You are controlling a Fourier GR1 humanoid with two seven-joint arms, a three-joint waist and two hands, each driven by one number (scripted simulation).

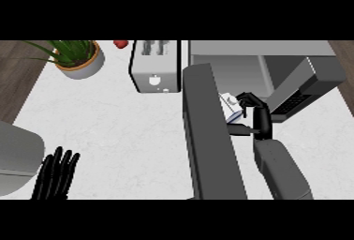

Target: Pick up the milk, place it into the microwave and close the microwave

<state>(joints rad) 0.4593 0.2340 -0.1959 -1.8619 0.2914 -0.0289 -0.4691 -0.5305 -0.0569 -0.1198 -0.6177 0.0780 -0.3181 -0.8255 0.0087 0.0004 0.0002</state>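
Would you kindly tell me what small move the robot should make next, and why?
Probably ease the milk a little further toward the microwave opening before letting go. The right robot hand is curled round the carton just beside the open door, and the carton does not yet look set down inside.

Toaster stands between plant and microwave; milk is just right of the open door
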